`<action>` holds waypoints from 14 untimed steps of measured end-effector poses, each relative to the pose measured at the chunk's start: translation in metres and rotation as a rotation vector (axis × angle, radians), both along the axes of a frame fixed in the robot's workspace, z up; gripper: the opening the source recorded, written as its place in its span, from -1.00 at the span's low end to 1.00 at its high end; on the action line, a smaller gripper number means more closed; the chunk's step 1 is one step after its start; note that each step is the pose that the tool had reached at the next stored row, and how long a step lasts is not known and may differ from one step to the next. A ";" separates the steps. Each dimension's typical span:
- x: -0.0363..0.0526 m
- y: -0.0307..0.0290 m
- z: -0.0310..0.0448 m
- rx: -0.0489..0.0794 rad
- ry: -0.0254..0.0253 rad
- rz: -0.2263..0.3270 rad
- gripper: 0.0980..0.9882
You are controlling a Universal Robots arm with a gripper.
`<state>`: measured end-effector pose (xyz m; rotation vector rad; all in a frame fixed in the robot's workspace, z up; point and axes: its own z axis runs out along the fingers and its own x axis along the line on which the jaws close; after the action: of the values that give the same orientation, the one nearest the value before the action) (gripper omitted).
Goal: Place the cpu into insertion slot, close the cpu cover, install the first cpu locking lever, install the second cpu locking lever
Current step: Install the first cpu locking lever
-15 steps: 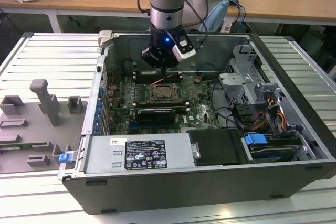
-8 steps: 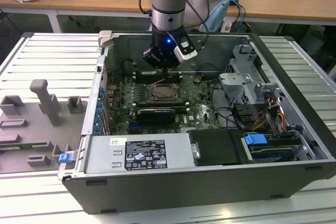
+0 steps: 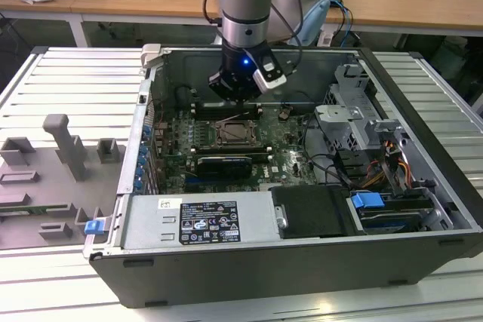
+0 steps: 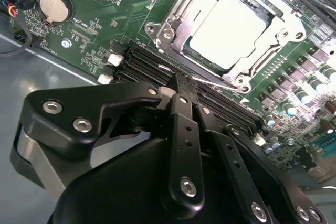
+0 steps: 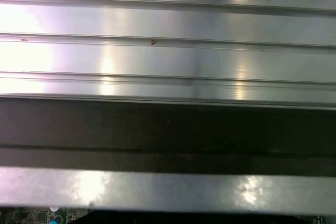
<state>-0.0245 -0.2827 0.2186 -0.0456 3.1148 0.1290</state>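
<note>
1. One robot arm reaches down into an open computer case [image 3: 423, 262] that lies on its side on a ribbed metal table [image 3: 68, 73]. The gripper [image 3: 235, 94] hangs over the motherboard [image 3: 287, 160], just above the far edge of the insertion slot [image 3: 235, 134] in the exterior view.
2. Gripper state: in the second wrist view the black fingers [image 4: 184, 129] lie pressed together with no gap between them, clenched, and nothing is seen held between them. The fingertips of the gripper [image 4: 181, 80] sit near the memory slots [image 4: 157, 64], just beside the socket's lower edge.
3. CPU [image 4: 227, 31]: the pale silver-grey chip lies flat inside the insertion slot [image 4: 173, 11] and appears level.
4. CPU cover [image 4: 286, 24]: the thin metal frame lies down over the chip, its window showing the chip's top.
5. Locking lever [image 4: 212, 82]: a thin bright metal rod runs along the socket edge nearest the fingertips; whether it is latched cannot be told.
6. Other items: a round coin battery [image 4: 55, 6] sits on the green board, well apart from the socket. A black graphics card [image 3: 223, 165] lies just in front of the socket in the exterior view. Grey moulded fixtures [image 3: 60, 164] stand on the table at the exterior view's left.
7. First wrist view: ribbed metal table surface [image 5: 168, 51] and a dark band of the case wall [image 5: 168, 129].
</note>
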 end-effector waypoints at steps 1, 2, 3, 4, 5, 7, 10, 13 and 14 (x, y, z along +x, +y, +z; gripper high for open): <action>0.0011 0.0003 -0.0010 0.000 0.0000 0.000 -0.99; 0.0019 0.0004 -0.0017 0.000 0.0000 0.000 -0.99; 0.0026 0.0005 -0.0022 0.000 0.0000 0.000 -0.99; 0.0033 0.0006 -0.0030 0.000 0.0000 0.000 -0.99; 0.0038 0.0007 -0.0036 0.000 0.0000 0.000 -0.99; 0.0046 0.0009 -0.0052 0.000 0.0000 0.000 -0.99; 0.0061 0.0011 -0.0089 0.000 0.0000 0.000 -0.99; 0.0067 0.0012 -0.0117 -0.001 0.0000 0.000 -0.99; 0.0068 0.0012 -0.0122 -0.002 -0.0001 0.000 -0.99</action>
<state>-0.0177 -0.2815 0.2064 -0.0455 3.1149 0.1258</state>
